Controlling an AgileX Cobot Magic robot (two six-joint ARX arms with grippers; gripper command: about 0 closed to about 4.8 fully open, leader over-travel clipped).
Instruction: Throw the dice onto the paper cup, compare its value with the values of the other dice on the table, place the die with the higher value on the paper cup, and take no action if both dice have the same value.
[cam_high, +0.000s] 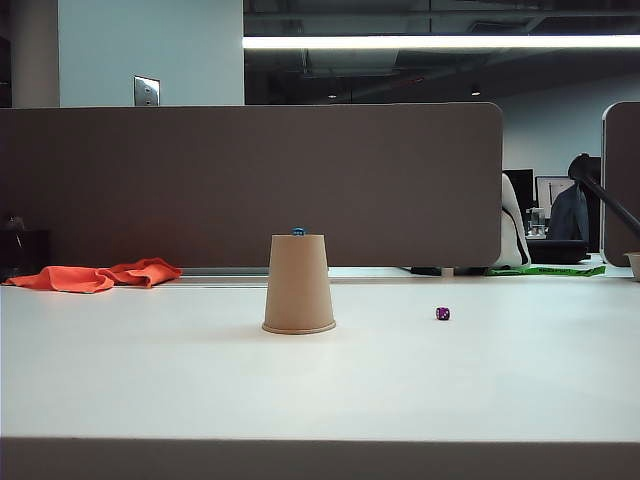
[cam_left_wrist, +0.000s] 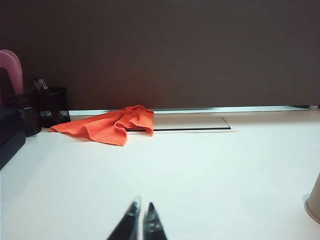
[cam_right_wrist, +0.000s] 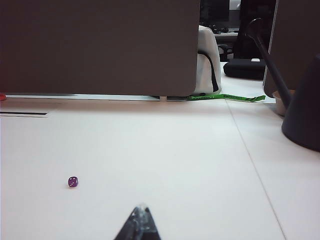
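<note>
The tan paper cup (cam_high: 298, 283) stands upside down, wide rim down, in the middle of the white table (cam_high: 150, 370). The tiny blue dice (cam_high: 298, 231) rests on top of it. The dark purple other dice (cam_high: 442, 313) lies on the table to the cup's right, also seen in the right wrist view (cam_right_wrist: 73, 182). Neither arm shows in the exterior view. My left gripper (cam_left_wrist: 142, 205) hovers well above bare table, shut and empty, with the cup's edge (cam_left_wrist: 315, 205) off to one side. My right gripper (cam_right_wrist: 141, 208) is shut and empty, well short of the purple die.
An orange cloth (cam_high: 95, 276) lies at the table's back left, near a black mesh holder (cam_left_wrist: 52, 106). A brown partition (cam_high: 250, 180) runs along the back. A dark rounded object (cam_right_wrist: 302, 112) stands at the far right, and a green strip (cam_high: 548, 269) lies behind.
</note>
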